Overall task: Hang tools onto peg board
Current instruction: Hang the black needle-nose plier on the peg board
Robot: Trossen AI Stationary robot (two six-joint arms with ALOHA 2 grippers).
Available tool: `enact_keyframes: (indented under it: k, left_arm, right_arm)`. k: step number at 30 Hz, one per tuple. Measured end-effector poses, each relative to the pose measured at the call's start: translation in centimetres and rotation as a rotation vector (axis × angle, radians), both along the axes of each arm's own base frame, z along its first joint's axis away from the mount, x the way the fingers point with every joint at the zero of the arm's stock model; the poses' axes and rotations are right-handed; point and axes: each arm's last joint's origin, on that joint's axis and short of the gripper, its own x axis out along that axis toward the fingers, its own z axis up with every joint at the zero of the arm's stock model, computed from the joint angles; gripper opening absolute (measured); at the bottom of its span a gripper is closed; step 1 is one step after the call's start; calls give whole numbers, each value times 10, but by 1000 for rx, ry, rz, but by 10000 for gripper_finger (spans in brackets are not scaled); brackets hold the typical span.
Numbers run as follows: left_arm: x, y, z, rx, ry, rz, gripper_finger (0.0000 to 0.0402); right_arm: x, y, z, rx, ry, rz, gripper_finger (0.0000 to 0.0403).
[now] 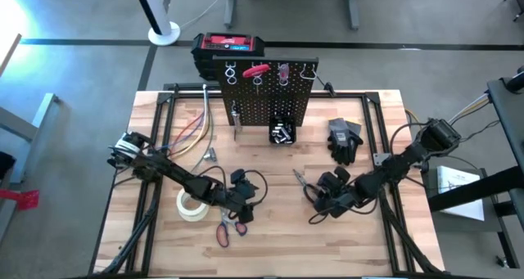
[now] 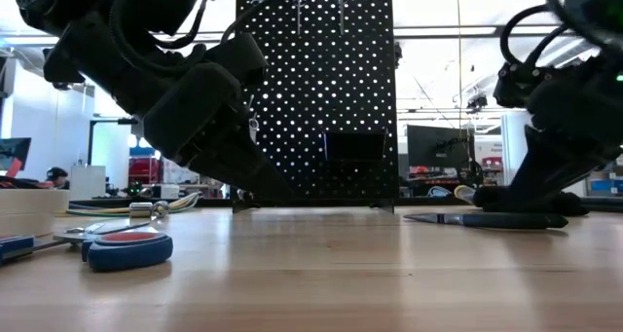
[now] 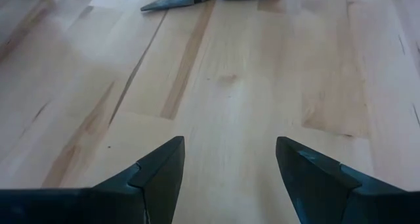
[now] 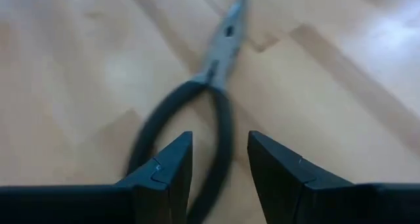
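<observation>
On the right half of the desk (image 1: 270, 246), the right gripper (image 4: 220, 159) sits low over the pliers (image 4: 216, 86), its jaws apart and straddling one black handle, not yet clamped. Left of centre, the left gripper (image 3: 230, 168) hovers above bare wood with jaws wide apart, beside the scissors (image 1: 227, 229). Against the desk's far edge stands the peg board (image 1: 266, 91).

We see open wooden table (image 1: 270, 234) between the two arms. Toward the peg board (image 1: 266, 99), the way is partly blocked by cables, a bin of bits and gloves.
</observation>
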Motion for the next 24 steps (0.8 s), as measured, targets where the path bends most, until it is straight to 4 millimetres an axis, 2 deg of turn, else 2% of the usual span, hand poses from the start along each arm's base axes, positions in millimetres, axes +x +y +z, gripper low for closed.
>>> enact_keyframes:
  k: [13, 17, 24]
  left_arm:
    - [0, -2, 0, -29, 1, -1, 231]
    - [-1, -4, 0, -41, 2, -11, 231]
    - [-2, -4, -1, -21, 9, -28, 231]
  right_arm:
    - [-10, -10, -13, -18, -11, -32, 166]
    - [-13, -11, -18, -24, -25, -4, 150]
    - [-19, -16, -24, -49, -18, 14, 93]
